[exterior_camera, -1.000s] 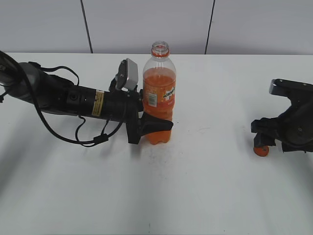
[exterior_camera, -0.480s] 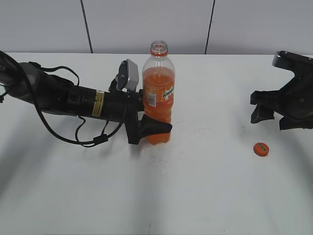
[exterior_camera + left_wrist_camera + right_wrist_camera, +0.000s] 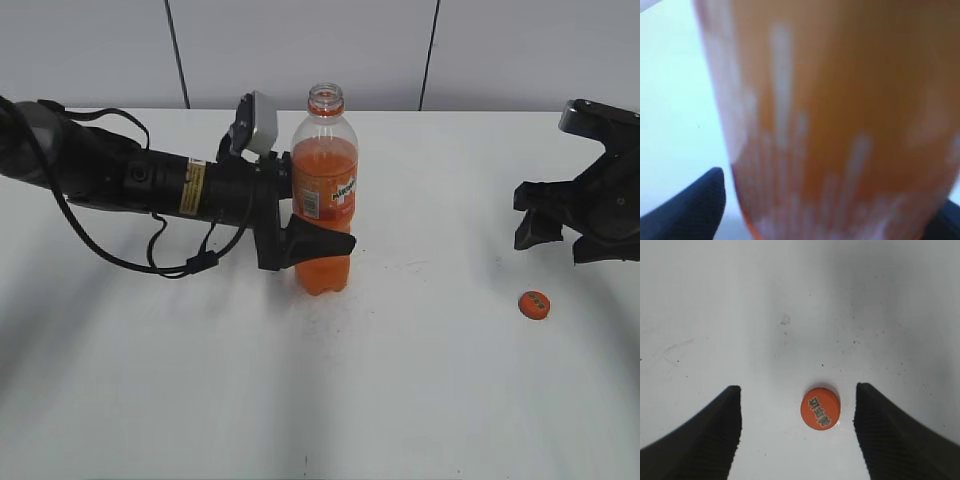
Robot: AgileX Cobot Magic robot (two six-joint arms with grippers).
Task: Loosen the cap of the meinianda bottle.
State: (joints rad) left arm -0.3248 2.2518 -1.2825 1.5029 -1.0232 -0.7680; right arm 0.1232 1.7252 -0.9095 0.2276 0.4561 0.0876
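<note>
The meinianda bottle (image 3: 324, 190) stands upright mid-table, nearly full of orange drink, its mouth (image 3: 326, 98) bare. My left gripper (image 3: 322, 243) reaches in from the left and straddles the bottle's lower body. In the left wrist view the bottle (image 3: 840, 110) fills the frame, and a strip of table shows between my left finger (image 3: 695, 210) and the bottle wall, so the left gripper (image 3: 832, 200) is open. The orange cap (image 3: 534, 303) lies flat on the table at the right. My right gripper (image 3: 556, 240) hovers open over the cap (image 3: 820, 408), its fingers (image 3: 715, 440) clear of it.
The white table (image 3: 400, 400) runs back to a grey panelled wall (image 3: 300, 50). My left arm's cables (image 3: 170, 265) hang above the table left of the bottle. A few small specks mark the tabletop (image 3: 785, 320).
My right gripper rose off the cap and left it lying on the table. The left arm shifted up slightly along the bottle and its jaws widened. The bottle stayed put.
</note>
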